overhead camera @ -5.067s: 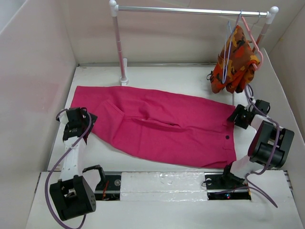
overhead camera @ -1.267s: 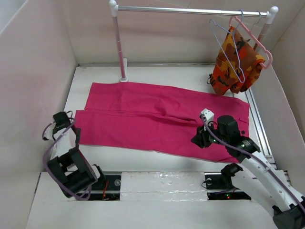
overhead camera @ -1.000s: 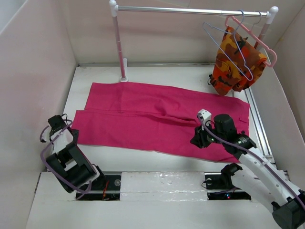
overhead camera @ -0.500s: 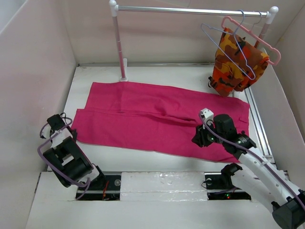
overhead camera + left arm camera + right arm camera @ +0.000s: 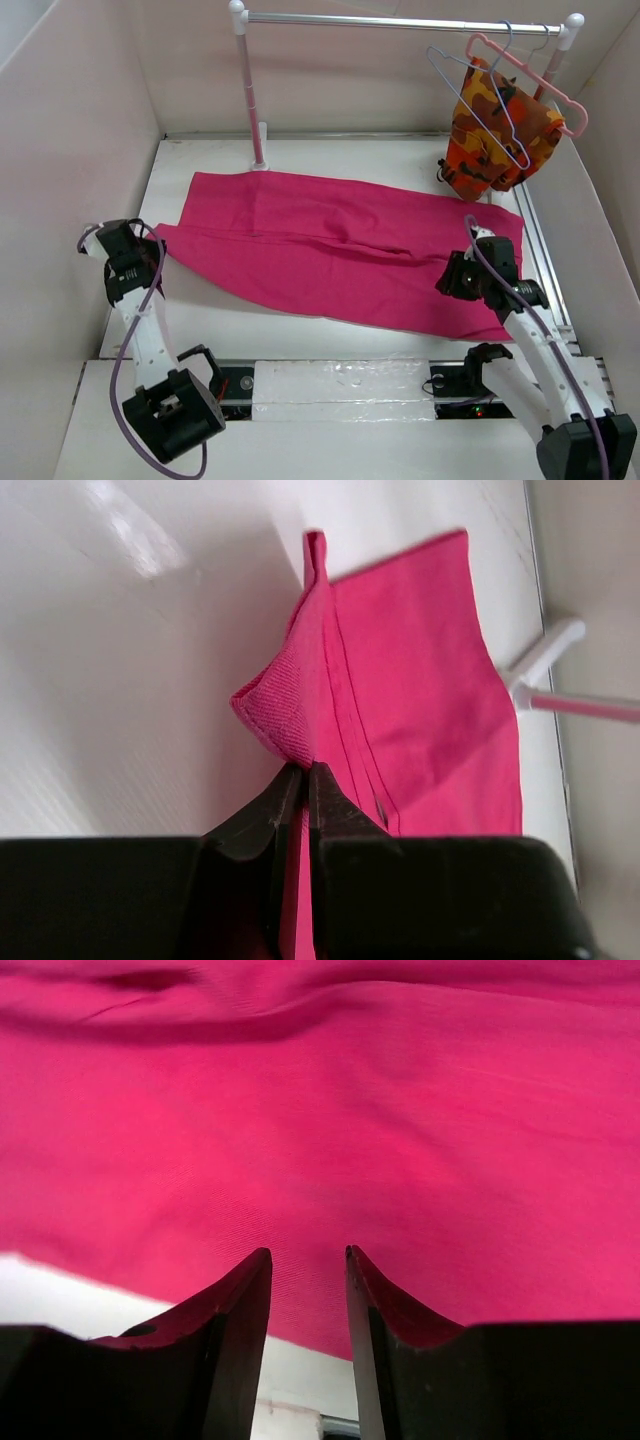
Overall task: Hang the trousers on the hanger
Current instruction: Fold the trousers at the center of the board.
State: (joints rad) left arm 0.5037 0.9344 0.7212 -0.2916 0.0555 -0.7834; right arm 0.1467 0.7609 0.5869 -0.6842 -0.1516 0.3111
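Note:
The magenta-pink trousers (image 5: 330,250) lie flat across the table, folded lengthwise. My left gripper (image 5: 150,245) is at their left end, shut on a bunched corner of hem (image 5: 285,715), which rises off the table. The jaws meet on the cloth in the left wrist view, at the gripper (image 5: 305,772). My right gripper (image 5: 447,280) hovers low over the trousers' right part, open, with only flat cloth (image 5: 320,1110) between its fingers (image 5: 245,1300). The pale blue-lilac hanger (image 5: 480,100) hangs from the rail at the back right.
A salmon-pink hanger (image 5: 530,75) carrying an orange patterned garment (image 5: 500,135) hangs beside the lilac one on the rail (image 5: 400,20). The rail's left post (image 5: 248,90) stands just behind the trousers. Pale walls enclose the table on three sides.
My left gripper has closed on the trousers' left corner and lifted it a little. My right gripper has moved right, toward the trousers' right end. The hangers swing slightly.

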